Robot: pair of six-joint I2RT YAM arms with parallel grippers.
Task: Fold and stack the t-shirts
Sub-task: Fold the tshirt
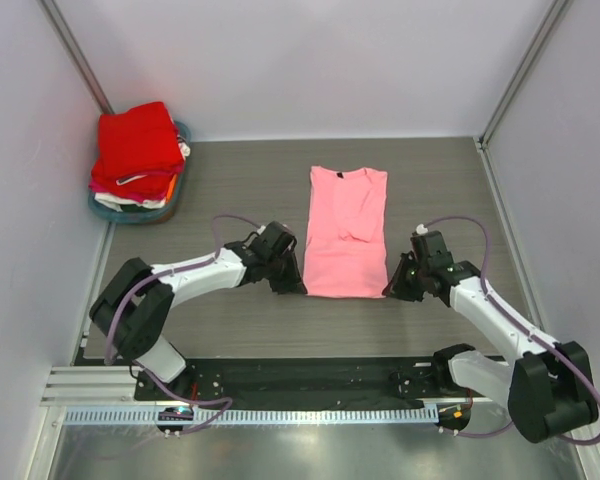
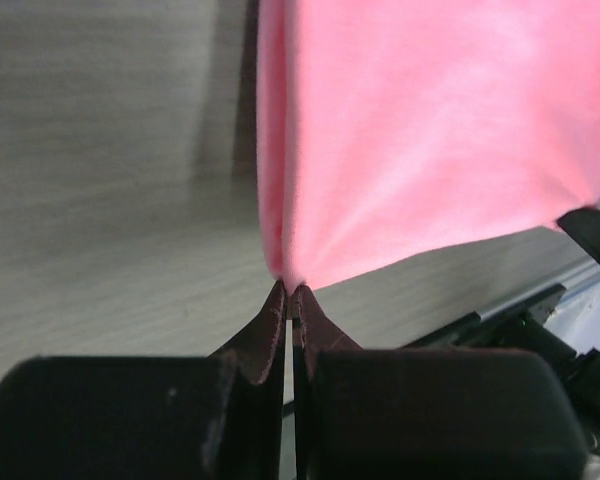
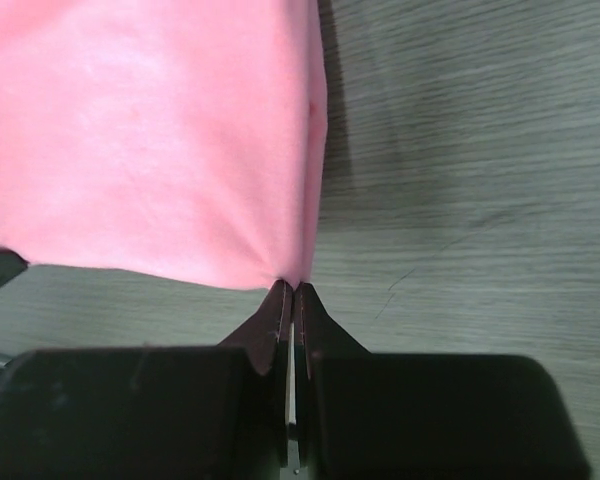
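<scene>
Left gripper (image 1: 292, 286) and right gripper (image 1: 392, 290) each clamp a hem corner of the light pink cloth t-shirt (image 1: 345, 240) stretching ahead of them. The hem-to-collar fold likely needs both corners lifted evenly forward.

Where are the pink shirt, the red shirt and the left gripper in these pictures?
pink shirt (image 1: 335, 262), top view, lower middle of its folded body.
red shirt (image 1: 135, 140), top view, middle of its upper face.
left gripper (image 2: 290, 292), left wrist view, between the fingertips pinching the pink shirt's corner.
</scene>
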